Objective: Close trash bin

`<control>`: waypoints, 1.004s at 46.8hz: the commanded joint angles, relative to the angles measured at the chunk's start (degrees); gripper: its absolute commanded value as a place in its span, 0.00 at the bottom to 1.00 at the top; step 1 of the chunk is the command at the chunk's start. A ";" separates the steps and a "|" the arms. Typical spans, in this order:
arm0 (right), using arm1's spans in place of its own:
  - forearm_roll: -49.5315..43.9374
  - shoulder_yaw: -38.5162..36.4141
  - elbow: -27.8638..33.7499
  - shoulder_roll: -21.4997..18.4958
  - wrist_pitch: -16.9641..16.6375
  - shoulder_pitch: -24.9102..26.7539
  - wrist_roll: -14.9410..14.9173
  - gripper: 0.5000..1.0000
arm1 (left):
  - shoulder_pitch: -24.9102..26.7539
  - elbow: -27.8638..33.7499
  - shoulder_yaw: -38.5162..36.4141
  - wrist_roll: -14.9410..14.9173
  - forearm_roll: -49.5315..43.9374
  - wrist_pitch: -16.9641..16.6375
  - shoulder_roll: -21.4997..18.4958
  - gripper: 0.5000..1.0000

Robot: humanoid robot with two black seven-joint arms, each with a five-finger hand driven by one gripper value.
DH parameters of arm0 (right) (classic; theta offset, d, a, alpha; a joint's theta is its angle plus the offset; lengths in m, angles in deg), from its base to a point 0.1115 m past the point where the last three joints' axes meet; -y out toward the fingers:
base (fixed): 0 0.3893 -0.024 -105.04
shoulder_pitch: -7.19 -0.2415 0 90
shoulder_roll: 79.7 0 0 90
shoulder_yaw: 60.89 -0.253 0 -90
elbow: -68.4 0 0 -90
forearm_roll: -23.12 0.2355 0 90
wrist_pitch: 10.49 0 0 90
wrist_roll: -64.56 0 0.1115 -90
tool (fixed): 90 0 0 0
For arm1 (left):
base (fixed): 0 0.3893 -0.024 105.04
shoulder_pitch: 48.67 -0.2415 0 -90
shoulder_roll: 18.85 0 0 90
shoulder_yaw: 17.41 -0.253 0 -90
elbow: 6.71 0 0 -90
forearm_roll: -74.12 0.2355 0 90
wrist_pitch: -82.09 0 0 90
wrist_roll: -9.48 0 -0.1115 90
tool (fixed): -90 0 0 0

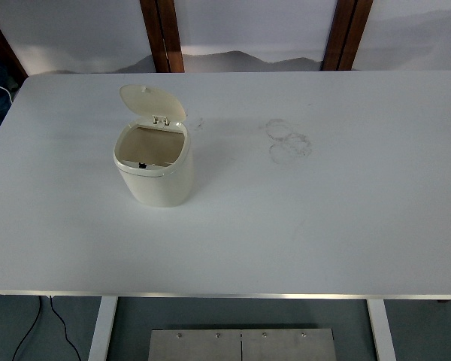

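Note:
A small cream trash bin point(156, 180) stands upright on the left half of the white table point(301, 226). Its round lid point(152, 101) is flipped up and tilted back on the hinge at the bin's far side, so the inside of the bin shows. Neither of my arms nor hands appears in the head view.
Faint grey ring marks point(288, 140) stain the tabletop right of the bin. Two wooden posts point(162, 34) rise behind the table's far edge. Cables point(37, 323) hang below the near edge at left, beside a table leg point(103, 328).

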 commanded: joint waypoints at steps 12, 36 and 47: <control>0.00 -0.05 0.02 0.00 -0.01 0.00 0.00 0.99 | 6.52 0.10 -0.09 -0.37 7.48 -1.57 4.68 1.00; 0.00 -0.05 -0.06 0.00 -0.01 0.00 0.00 0.99 | 13.37 21.28 -7.64 -1.51 16.19 -7.20 2.05 1.00; 0.00 0.03 -0.06 0.00 -0.01 0.00 0.00 0.99 | 19.44 21.72 -18.10 -3.88 16.36 -6.67 1.70 1.00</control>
